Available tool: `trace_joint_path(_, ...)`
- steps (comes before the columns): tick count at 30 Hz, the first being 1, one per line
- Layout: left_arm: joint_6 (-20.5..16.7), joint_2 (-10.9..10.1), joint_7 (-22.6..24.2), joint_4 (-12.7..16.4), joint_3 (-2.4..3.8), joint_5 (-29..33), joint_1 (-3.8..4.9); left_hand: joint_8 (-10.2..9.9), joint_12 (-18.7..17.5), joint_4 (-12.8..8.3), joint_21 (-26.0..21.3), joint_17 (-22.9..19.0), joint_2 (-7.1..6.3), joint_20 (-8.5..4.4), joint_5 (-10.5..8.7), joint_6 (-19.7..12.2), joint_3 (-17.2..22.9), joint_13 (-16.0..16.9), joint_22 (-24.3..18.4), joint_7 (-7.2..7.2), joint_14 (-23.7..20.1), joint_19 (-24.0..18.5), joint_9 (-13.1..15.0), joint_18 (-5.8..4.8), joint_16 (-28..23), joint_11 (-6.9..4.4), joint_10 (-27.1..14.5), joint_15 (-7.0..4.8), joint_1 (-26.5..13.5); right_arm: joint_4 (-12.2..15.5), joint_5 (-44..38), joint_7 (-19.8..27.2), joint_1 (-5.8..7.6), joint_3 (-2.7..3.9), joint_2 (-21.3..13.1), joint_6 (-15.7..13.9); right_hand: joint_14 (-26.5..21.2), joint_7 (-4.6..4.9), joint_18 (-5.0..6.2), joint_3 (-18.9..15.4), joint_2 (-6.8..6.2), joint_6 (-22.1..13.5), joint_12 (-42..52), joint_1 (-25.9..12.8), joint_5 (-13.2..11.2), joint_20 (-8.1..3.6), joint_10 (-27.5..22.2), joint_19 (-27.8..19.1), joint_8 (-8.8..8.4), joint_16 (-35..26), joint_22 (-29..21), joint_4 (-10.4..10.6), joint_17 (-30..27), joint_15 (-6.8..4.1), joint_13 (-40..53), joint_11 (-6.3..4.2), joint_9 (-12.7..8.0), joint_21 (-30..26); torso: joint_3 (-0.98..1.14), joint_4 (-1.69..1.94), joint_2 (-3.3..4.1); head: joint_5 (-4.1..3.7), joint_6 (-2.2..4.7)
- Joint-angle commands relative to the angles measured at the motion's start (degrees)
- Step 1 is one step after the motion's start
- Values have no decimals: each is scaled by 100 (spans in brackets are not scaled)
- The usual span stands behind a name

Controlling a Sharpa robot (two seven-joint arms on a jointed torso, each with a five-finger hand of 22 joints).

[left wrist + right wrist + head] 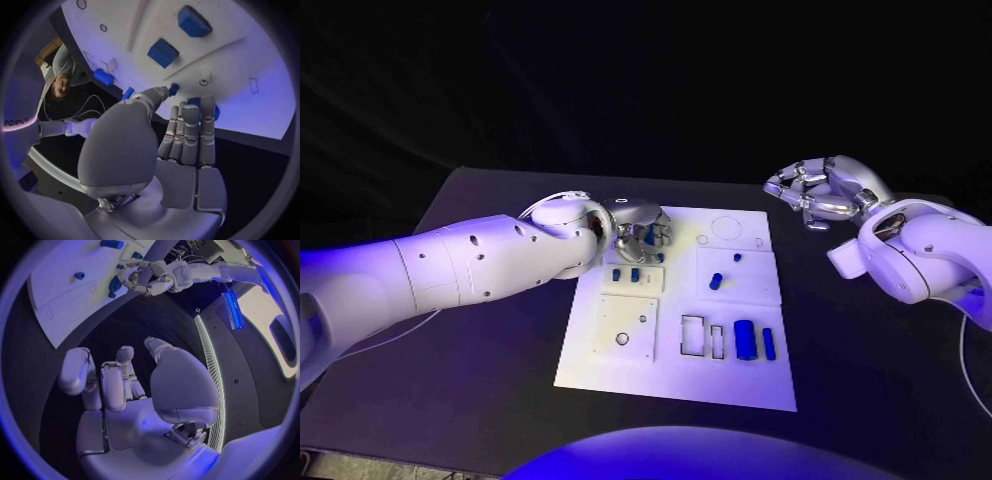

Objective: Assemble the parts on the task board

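The left hand (638,228) is over the far left part of the task board (678,385), its fingers part open around a small blue part (174,89), which looks light, stiff and slippery, best pinched at its sides, while the right hand (822,192) hovers off the board, holding nothing, fingers curled.

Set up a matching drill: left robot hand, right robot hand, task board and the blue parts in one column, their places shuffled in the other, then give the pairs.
Things:
1. left robot hand
2. right robot hand
3. task board
4. blue parts

Places:
A. lying flat in the middle of the table
B. raised beyond the board's far right corner, off the board
C. over the board's far left corner
D. side by side on the board's near right part

Pairs: 1-C, 2-B, 3-A, 4-D
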Motion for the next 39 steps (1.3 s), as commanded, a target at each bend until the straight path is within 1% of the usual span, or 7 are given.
trace_joint_path(1, 304, 44, -65, -16, 3, -368, -8, -27, -19, 5, 65, 51, 20, 3, 10, 43, -21, -13, 66, -8, 81, 77, -15, -6, 66, -3, 44, -2, -64, 9, 11, 66, -4, 0, 2, 22, 173, -10, 68, -5, 3, -42, -54, 71, 20, 3, -48, -37, 24, -28, 631, 28, -11, 37, -58, 5, -6, -34, -2, -3, 1, -11, -15)
trace_joint_path(13, 468, 143, -133, -61, 3, -394, -15, 7, 58, -44, 492, 566, 98, -35, 11, 298, 141, -76, 571, -43, 442, 448, -136, -91, 618, -70, 298, -55, -8, 15, 12, 62, -5, 0, 5, 26, 171, -10, 71, -7, 4, -43, -76, 74, 21, 3, -58, -42, 25, -37, 626, 31, -22, 37, -82, 5, -7, -50, -3, 6, -4, -26, -42)
trace_joint_path(25, 441, 188, -157, -71, 3, -376, -16, 16, 28, -249, 1049, 1151, 344, -182, -117, 770, 585, -164, 1252, -136, 888, 965, -267, -219, 1079, -258, 855, -226, 119, 3, 12, 51, -6, 0, 23, 46, 168, -10, 74, -11, 7, -45, -96, 79, 23, 3, -60, -46, 29, -48, 620, 39, -36, 37, -105, 5, -7, -68, -4, 7, -4, -32, -53)
trace_joint_path(28, 423, 194, -157, -84, 3, -363, -16, -24, -7, -355, 1163, 1297, 414, -218, -262, 850, 703, -178, 1387, -143, 998, 1063, -301, -244, 1171, -281, 970, -253, 156, 2, 12, 50, -6, 0, 24, 47, 168, -10, 74, -11, 7, -45, -96, 79, 23, 3, -60, -46, 29, -48, 620, 39, -36, 37, -105, 5, -7, -68, -6, 8, -5, -33, -55)
trace_joint_path(29, 406, 198, -152, -90, 3, -355, -16, -72, -48, -423, 1193, 1289, 437, -233, -450, 890, 798, -187, 1415, -145, 1014, 1063, -332, -247, 1181, -292, 1026, -260, 147, 3, 12, 50, -6, 0, 24, 48, 168, -10, 74, -11, 7, -45, -96, 79, 23, 3, -60, -46, 29, -48, 620, 39, -36, 37, -105, 5, -7, -68, -5, 10, -6, -35, -53)
trace_joint_path(31, 371, 208, -136, -104, 3, -335, -16, -111, -90, -480, 1238, 1299, 456, -240, -620, 951, 907, -192, 1471, -146, 1033, 1089, -357, -256, 1195, -294, 1080, -266, 119, 3, 12, 49, -6, 0, 24, 49, 168, -10, 74, -11, 7, -45, -96, 79, 23, 3, -60, -46, 29, -48, 620, 39, -36, 37, -105, 5, -7, -68, -5, 10, -6, -37, -56)
trace_joint_path(39, 193, 217, -64, -123, 4, -207, -17, -136, -152, -516, 1312, 1336, 450, -244, -675, 1035, 980, -199, 1574, -156, 1075, 1170, -371, -278, 1223, -293, 1139, -269, 47, 3, 12, 44, -7, 0, 22, 56, 168, -10, 74, -11, 7, -45, -96, 79, 23, 3, -60, -46, 29, -48, 620, 39, -36, 37, -105, 5, -7, -68, -7, 12, -8, -41, -58)
